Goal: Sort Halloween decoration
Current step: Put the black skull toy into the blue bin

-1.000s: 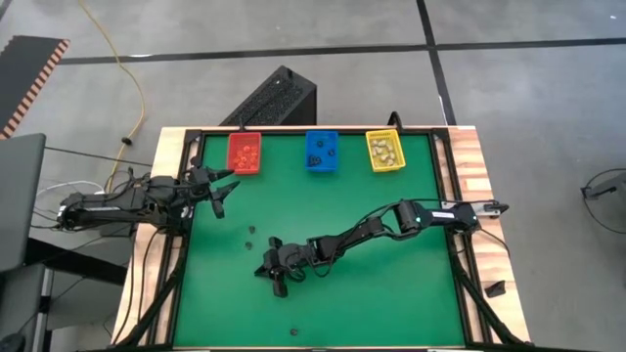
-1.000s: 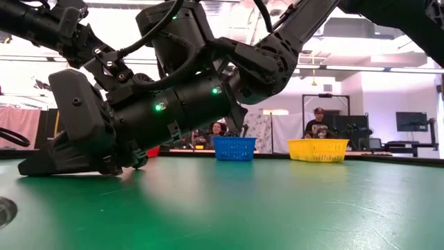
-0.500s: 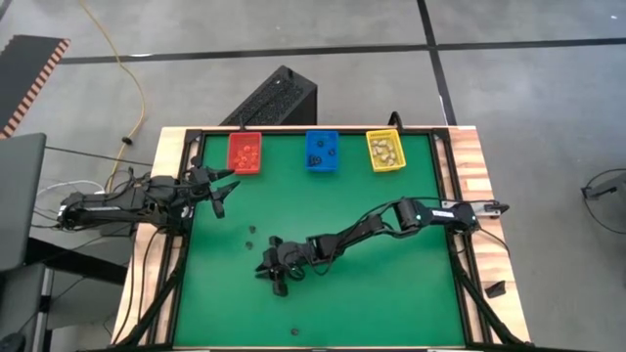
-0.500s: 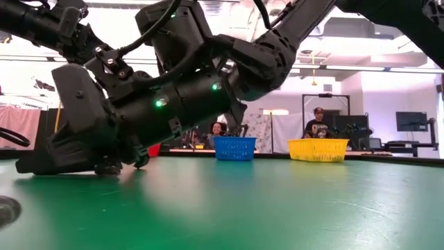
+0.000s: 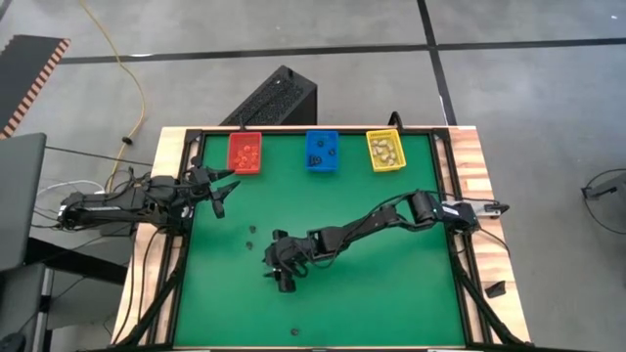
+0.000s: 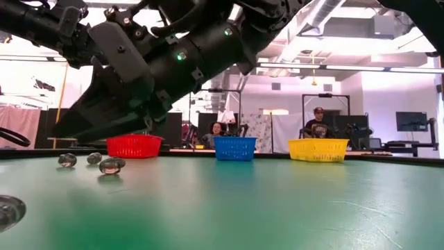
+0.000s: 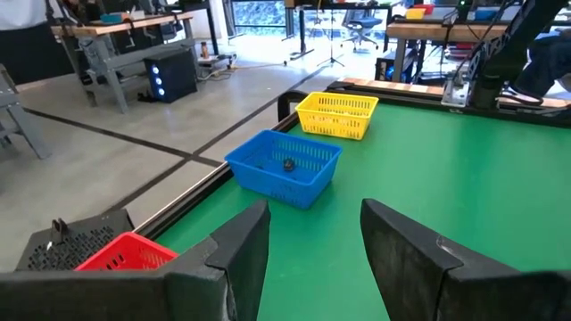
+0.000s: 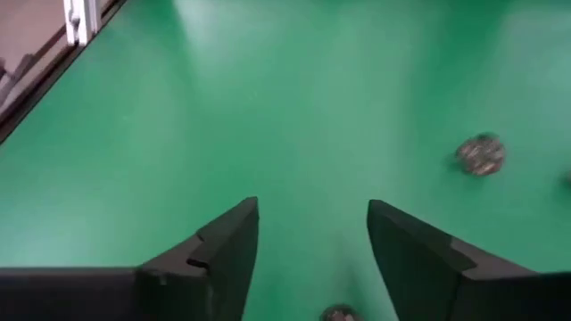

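The Halloween decoration shows as tiny dark trinkets lying on the green mat [image 5: 391,274]: two [image 5: 249,231] [image 5: 247,244] left of centre, one [image 5: 296,330] near the front edge. My right gripper [image 5: 277,274] hangs open above the mat beside them. In its wrist view one trinket [image 8: 480,153] lies ahead and another [image 8: 339,312] lies on the mat below the gap between the fingers, untouched. In the low view three trinkets [image 6: 112,165] rest under the raised arm. My left gripper [image 5: 223,191] waits open at the left edge, holding nothing.
Three bins stand along the far edge: red [image 5: 245,153], blue [image 5: 321,151] and yellow [image 5: 384,150], each with small pieces inside. A black frame [image 5: 460,244] borders the mat. People sit in the room beyond the table [image 6: 318,125].
My right gripper has risen from the mat, where it lay low a second ago, and shifted slightly toward the right edge. The trinkets it hid in the low view now show on the mat.
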`<state>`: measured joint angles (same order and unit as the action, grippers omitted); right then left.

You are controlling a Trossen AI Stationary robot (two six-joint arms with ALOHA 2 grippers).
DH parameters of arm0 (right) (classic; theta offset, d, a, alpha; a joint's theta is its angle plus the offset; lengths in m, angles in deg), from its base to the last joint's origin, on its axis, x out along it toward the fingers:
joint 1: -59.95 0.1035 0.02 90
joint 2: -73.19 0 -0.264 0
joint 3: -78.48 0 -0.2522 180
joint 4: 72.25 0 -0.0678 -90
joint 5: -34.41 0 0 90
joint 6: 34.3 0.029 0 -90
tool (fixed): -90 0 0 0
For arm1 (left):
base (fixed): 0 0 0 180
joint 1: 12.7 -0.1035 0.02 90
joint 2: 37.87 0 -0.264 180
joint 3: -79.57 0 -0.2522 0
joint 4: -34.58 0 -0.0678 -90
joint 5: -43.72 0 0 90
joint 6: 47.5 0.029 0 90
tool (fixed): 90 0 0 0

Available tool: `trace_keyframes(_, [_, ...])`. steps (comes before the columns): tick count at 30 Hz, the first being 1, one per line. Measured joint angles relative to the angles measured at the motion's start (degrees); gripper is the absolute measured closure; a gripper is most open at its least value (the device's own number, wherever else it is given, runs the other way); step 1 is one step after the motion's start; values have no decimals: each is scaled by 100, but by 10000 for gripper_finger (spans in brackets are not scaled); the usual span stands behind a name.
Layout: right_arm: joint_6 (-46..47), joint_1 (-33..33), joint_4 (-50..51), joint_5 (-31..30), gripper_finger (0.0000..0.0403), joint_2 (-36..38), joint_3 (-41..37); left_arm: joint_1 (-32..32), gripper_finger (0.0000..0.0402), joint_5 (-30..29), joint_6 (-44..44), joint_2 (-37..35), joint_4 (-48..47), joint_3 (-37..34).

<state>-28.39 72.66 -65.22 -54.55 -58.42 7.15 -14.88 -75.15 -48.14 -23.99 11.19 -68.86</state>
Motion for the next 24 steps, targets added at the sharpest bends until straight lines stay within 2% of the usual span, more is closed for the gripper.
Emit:
trace_keyframes(4, [70,7,236,54,137,-74,7,-1,233,0,-12,0,0,1])
trace_keyframes(9, [69,-5,856,-63,133,-79,-23,-1,233,-2,-9,0,-2,1])
trace_keyframes(11, [53,-35,771,-123,133,-72,-155,-1,233,0,-9,-2,0,1])
trace_keyframes(15, [311,-109,259,-105,133,-39,-672,-1,233,-1,-20,0,0,1])
trace_keyframes(21, [651,-118,-1612,-163,142,-43,-1668,-1,233,-2,-24,1,2,1])
trace_keyframes(24, [649,-109,-1817,-394,159,-46,-1814,1,233,-1,-24,-2,2,1])
